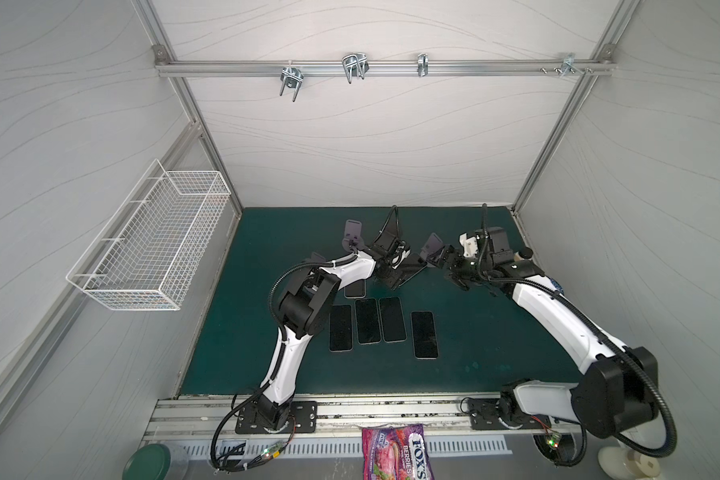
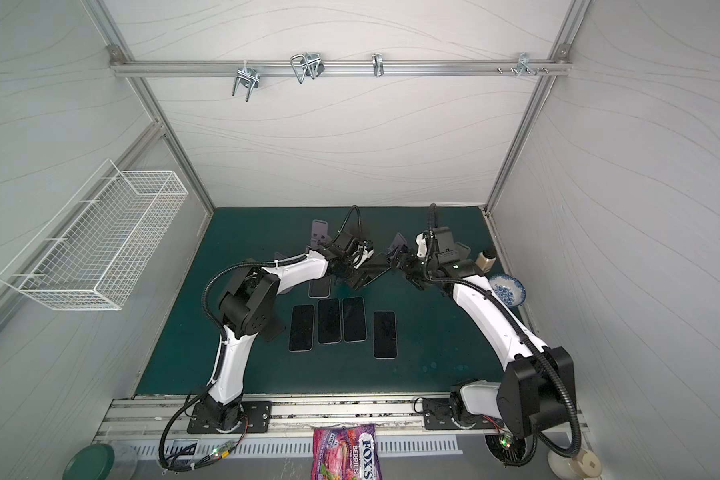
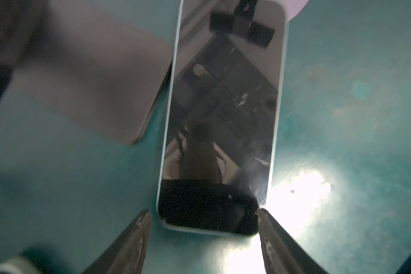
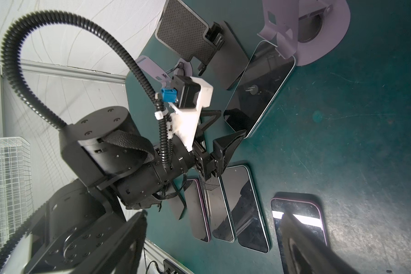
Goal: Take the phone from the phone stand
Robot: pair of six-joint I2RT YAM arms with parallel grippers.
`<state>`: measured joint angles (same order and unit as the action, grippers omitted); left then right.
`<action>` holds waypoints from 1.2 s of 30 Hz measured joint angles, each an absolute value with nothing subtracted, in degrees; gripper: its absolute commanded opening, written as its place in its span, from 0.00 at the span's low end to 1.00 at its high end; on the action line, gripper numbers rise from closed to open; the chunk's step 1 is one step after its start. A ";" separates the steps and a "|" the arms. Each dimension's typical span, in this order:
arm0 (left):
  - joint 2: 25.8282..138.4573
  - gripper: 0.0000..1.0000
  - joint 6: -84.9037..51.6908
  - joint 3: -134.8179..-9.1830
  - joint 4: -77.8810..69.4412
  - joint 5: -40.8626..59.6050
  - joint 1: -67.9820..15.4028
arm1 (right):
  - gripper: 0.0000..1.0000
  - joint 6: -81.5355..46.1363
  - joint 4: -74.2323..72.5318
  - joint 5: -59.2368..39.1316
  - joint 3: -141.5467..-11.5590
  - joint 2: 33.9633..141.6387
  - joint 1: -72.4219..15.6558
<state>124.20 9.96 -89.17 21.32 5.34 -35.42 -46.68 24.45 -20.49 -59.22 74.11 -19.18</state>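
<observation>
One phone (image 4: 259,95) remains: it is tilted, with one end still caught at the lip of the purple phone stand (image 4: 318,35) and the other out over the mat. The left gripper (image 3: 203,210) straddles that free end, jaws apart and not yet clamped. The right gripper (image 4: 214,213) hangs spread and empty nearby. Five flat phones (image 1: 367,321) on the dark green mat (image 1: 495,332) suggest most of the work is done. White panelled walls enclose the space, and one carries a wire basket (image 1: 159,245).
</observation>
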 measured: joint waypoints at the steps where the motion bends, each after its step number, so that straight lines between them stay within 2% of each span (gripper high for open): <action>1: 123.85 0.72 9.76 -88.51 21.15 5.28 -35.42 | 0.89 -46.72 24.43 -20.49 -59.22 74.11 -19.29; 9: 121.62 0.74 9.78 -84.47 21.04 3.95 -35.68 | 0.89 -46.76 24.43 -20.45 -59.24 74.11 -19.94; 16: 120.14 0.81 10.13 -82.54 20.84 4.08 -35.68 | 0.89 -46.72 24.29 -19.59 -59.72 76.18 -20.91; 36: 125.25 0.86 12.64 -90.24 20.45 4.80 -35.68 | 0.90 -46.46 24.23 -19.16 -59.72 77.84 -21.17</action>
